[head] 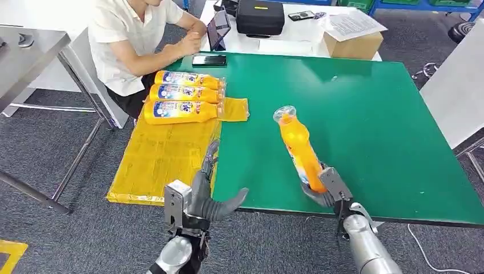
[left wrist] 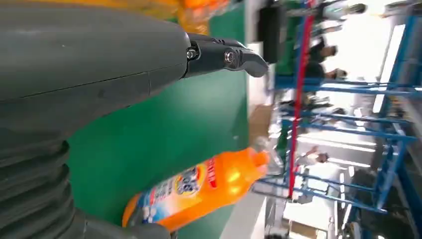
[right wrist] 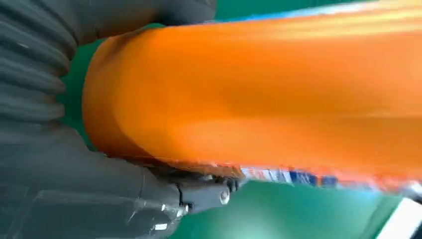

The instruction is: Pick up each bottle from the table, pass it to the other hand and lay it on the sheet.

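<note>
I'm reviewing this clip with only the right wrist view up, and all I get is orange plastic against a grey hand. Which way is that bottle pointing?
Observer: The head view shows the right hand gripping the orange bottle at its base, cap end tilted up and away from the robot.
Reviewer: Is the other hand ready for the pass?
Observer: The left hand holds nothing, fingers apart, near the table's front edge, beside the yellow sheet.
Reviewer: Anything on the sheet yet?
Observer: Three bottles lie side by side at its far end, caps pointing towards the green table.
</note>
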Controlling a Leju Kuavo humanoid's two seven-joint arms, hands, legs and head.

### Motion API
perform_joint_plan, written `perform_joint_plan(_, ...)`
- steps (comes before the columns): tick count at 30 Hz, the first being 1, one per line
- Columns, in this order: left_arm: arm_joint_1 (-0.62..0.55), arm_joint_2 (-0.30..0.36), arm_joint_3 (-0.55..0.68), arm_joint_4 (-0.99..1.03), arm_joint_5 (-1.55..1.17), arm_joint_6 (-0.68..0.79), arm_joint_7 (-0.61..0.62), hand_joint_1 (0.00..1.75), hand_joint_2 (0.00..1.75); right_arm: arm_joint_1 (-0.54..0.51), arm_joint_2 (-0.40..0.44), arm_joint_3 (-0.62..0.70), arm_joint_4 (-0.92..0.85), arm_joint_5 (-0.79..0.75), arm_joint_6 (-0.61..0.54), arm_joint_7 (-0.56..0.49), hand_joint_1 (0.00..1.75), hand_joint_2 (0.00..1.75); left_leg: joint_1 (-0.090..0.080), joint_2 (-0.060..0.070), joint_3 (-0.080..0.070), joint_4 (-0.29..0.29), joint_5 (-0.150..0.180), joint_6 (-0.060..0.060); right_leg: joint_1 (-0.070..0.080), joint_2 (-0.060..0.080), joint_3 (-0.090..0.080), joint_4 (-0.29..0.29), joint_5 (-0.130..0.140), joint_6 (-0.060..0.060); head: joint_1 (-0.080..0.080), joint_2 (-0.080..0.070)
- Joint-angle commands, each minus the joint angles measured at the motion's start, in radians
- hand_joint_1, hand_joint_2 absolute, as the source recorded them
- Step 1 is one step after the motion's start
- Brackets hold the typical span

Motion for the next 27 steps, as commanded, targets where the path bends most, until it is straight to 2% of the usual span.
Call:
perform_joint_plan(1, -0.042, 0.028, 0.011, 0.167, 0.187, -0.24, 0.121, 0.0, 1.75, 0.037, 0.109, 0.185, -0.242, -0.123, 0.046, -0.016, 1.75, 1.75, 0.001, 0.004, -0.002, -0.001, -0.001, -0.003, 0.001, 0.005, -0.003, 0.0, 0.0, -0.003, 0.0, 0.0)
perform_joint_plan(4, -0.059, 0.035, -0.014, 0.177, 0.205, -0.282, 0.1, 0.0, 1.75, 0.049, 0.123, 0.319, -0.286, -0.134, 0.034, 0.001, 1.75, 1.75, 0.0, 0.003, -0.003, -0.002, -0.001, -0.003, 0.0, 0.004, -0.004, 0.0, -0.001, -0.002, 0.0, 0.0)
perform_joint_plan(7, -0.079, 0.024, -0.006, 0.159, 0.181, -0.246, 0.086, 0.0, 1.75, 0.052, 0.12, 0.432, -0.277, -0.081, -0.009, 0.008, 1.75, 1.75, 0.001, 0.002, -0.006, 0.0, -0.001, -0.003, 0.001, 0.003, -0.006, 0.001, -0.001, -0.002, 0.0, 0.0)
perform_joint_plan(11, -0.085, 0.021, -0.002, 0.159, 0.175, -0.234, 0.088, 0.0, 1.75, 0.05, 0.113, 0.45, -0.27, -0.087, -0.02, 0.002, 1.75, 1.75, 0.001, -0.001, -0.008, -0.001, 0.0, -0.003, 0.001, 0.0, -0.008, 0.0, -0.001, -0.002, 0.0, 0.0)
perform_joint_plan(13, -0.103, 0.009, 0.016, 0.159, 0.174, -0.214, 0.078, 0.0, 1.75, 0.046, 0.111, 0.505, -0.265, -0.048, -0.023, -0.001, 1.75, 1.75, 0.0, -0.004, -0.012, 0.0, 0.001, -0.001, 0.0, -0.002, -0.011, 0.001, 0.0, -0.001, 0.0, 0.0)
perform_joint_plan(20, -0.108, -0.026, 0.105, 0.031, 0.127, -0.041, -0.034, 0.0, 1.75, 0.077, 0.118, 0.628, -0.269, -0.007, -0.076, 0.001, 1.75, 1.75, 0.001, -0.006, -0.012, 0.0, 0.0, -0.002, 0.001, -0.003, -0.01, 0.001, -0.002, -0.002, 0.0, 0.0)
perform_joint_plan(27, -0.095, -0.027, 0.124, -0.016, 0.185, -0.053, 0.009, 0.0, 1.75, 0.087, 0.11, 0.659, -0.247, -0.007, -0.105, 0.003, 1.75, 1.75, 0.001, -0.006, -0.011, 0.0, 0.001, -0.002, 0.001, -0.004, -0.01, 0.0, -0.002, -0.001, 0.0, 0.0)
